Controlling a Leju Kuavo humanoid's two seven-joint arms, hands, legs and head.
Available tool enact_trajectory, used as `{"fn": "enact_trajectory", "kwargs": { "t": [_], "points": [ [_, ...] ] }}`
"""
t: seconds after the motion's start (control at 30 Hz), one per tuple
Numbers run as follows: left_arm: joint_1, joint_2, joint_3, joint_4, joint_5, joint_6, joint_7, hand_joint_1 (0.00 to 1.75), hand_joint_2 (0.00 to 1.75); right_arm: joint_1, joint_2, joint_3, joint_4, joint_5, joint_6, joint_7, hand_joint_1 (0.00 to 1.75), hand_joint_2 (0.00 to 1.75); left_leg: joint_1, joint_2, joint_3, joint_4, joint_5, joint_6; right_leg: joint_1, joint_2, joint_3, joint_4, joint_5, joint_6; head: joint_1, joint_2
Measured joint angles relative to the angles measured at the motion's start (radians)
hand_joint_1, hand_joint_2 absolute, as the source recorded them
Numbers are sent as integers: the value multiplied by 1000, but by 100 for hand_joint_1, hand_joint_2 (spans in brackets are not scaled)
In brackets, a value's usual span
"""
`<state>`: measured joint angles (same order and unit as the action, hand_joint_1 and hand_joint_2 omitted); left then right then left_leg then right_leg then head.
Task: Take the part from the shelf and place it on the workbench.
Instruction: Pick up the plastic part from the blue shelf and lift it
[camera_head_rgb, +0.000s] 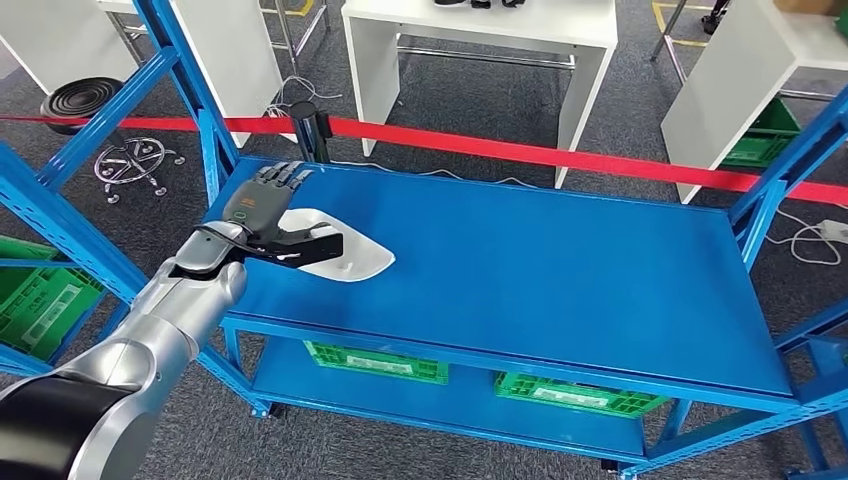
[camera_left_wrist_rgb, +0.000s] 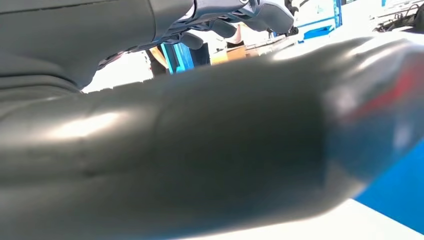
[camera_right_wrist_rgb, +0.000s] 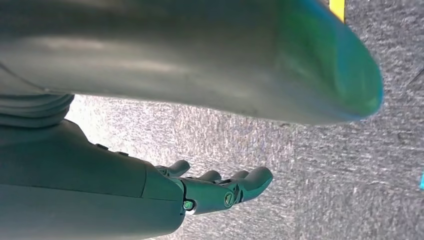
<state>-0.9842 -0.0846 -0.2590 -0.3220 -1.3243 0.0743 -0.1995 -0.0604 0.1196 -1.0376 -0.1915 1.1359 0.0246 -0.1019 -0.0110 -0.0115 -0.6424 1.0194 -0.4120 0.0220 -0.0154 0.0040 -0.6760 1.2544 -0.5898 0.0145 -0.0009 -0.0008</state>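
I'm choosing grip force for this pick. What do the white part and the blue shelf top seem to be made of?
The white part: looks like thin moulded plastic with a smooth, slightly glossy finish, going by its even colour and rounded edge; painted metal is possible. The left hand rests over it. The blue shelf top: looks like painted sheet metal, flat and uniform with a folded front lip.

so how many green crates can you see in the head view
4: two on the blue rack's lower shelf, one at the left edge, one under the white table at right. Others may be hidden.
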Motion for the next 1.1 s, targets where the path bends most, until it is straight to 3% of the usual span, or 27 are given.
{"fn": "enact_trajectory", "kwargs": {
  "t": [0.07,0.1,0.23,0.47,0.57,0.7,0.77,0.87,0.9,0.93,0.97,1.03,1.1],
  "points": [
    [-1,1,0,0,0,0,-1,0,0,-1,-1,0,0,1,2,0,0,0,-2,-2,5,10,-12,-6,2,-1,42,-137,82,-7,0,0],
    [-2,1,0,-1,0,0,-1,0,0,-2,-1,0,0,2,3,0,0,0,-4,-3,4,15,-16,-9,2,-1,58,-182,101,-11,-1,0],
    [-3,6,0,0,2,0,-4,0,0,-2,-1,0,0,2,4,0,0,0,-9,-4,4,14,-18,-8,4,0,68,-208,108,-15,-1,0],
    [-16,8,0,0,33,-87,-45,0,0,-2,0,-4,0,-6,-3,2,0,0,-9,-3,11,4,-12,-21,4,2,69,-209,108,-23,-1,0],
    [-20,8,2,0,49,-116,-55,0,0,-2,1,-8,0,-8,-8,2,0,0,-11,-3,9,7,-16,-17,1,2,70,-209,108,-21,-1,0],
    [-24,6,3,0,56,-127,-56,0,0,-2,3,-9,0,-9,-10,2,0,0,-10,-2,16,-3,-8,-7,-1,2,75,-215,112,-11,-1,0],
    [-27,1,3,0,57,-127,-56,0,0,-3,4,-9,0,-10,-10,1,0,0,-2,2,24,-24,5,-3,1,1,64,-186,84,-3,0,0],
    [-28,-2,3,3,58,-130,-56,0,0,-2,4,-10,0,-10,-10,1,0,0,2,7,22,-30,11,0,-2,0,-6,-20,-12,7,2,0],
    [-27,-2,3,5,58,-131,-58,0,0,-2,4,-11,0,-9,-10,2,0,0,3,8,18,-26,11,0,-3,0,-24,23,-25,10,2,0],
    [-26,-2,3,6,59,-133,-60,0,0,-2,3,-12,0,-7,-9,2,0,0,4,9,13,-22,11,-1,-4,0,-25,32,-18,14,2,0],
    [-25,-2,3,8,61,-135,-62,0,0,-2,3,-12,0,-6,-9,2,0,0,6,9,8,-16,10,-3,-6,-1,-8,7,3,17,2,0],
    [-25,-2,3,8,69,-139,-76,0,0,-3,3,-12,0,-3,-7,1,0,0,10,8,-5,0,8,-13,-10,-2,62,-114,51,22,2,0],
    [-27,-2,4,6,79,-145,-96,0,0,-4,3,-12,0,-1,-7,0,0,0,8,5,-15,18,4,-27,-11,1,100,-183,70,10,1,0]
  ]
}}
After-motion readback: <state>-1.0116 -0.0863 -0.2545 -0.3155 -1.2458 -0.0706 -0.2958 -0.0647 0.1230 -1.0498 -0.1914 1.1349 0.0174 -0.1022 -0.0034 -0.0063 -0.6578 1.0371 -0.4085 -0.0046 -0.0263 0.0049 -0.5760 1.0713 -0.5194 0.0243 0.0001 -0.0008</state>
